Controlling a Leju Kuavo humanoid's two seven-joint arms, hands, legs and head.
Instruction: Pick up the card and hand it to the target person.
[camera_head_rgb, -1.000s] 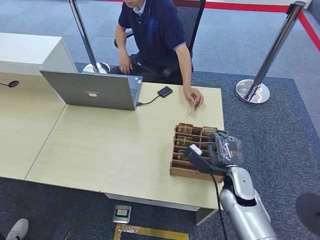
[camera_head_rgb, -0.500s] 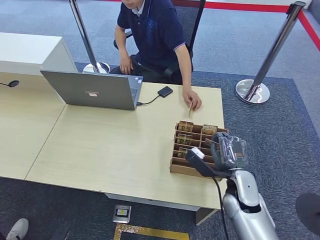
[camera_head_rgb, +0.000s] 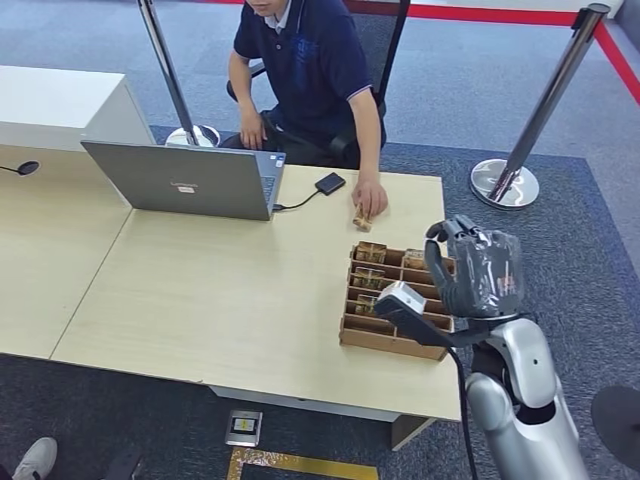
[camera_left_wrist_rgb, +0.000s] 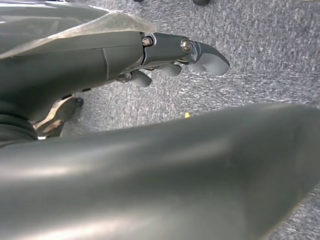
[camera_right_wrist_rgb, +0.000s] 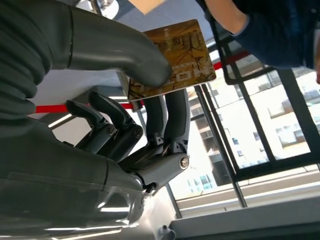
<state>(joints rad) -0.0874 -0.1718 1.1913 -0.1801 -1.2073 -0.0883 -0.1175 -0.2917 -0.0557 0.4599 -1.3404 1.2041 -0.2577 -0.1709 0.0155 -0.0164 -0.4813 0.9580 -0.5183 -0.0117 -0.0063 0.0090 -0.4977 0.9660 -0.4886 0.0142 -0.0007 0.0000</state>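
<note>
My right hand (camera_head_rgb: 475, 270) is raised above the right end of the wooden card box (camera_head_rgb: 392, 345), which holds several brown cards in its slots. In the right wrist view a brown patterned card (camera_right_wrist_rgb: 181, 55) is pinched between the thumb (camera_right_wrist_rgb: 124, 50) and the dark fingers (camera_right_wrist_rgb: 166, 115) of my right hand. The seated person (camera_head_rgb: 317, 70) in a dark blue shirt is across the table, one hand (camera_head_rgb: 371, 198) resting on another small card (camera_head_rgb: 362, 218) on the tabletop. My left hand (camera_left_wrist_rgb: 177, 50) hangs over grey carpet with its fingers extended, holding nothing.
A grey laptop (camera_head_rgb: 189, 180) stands open at the table's far left, cabled to a small black device (camera_head_rgb: 330, 183). Two stanchion posts (camera_head_rgb: 521, 150) (camera_head_rgb: 170, 80) flank the person. The light wood table (camera_head_rgb: 226, 290) ends just right of the box.
My right hand has risen from the box and shifted right, turning upward with the card. The person's hand shifted slightly left along the table and settled flat on a card.
</note>
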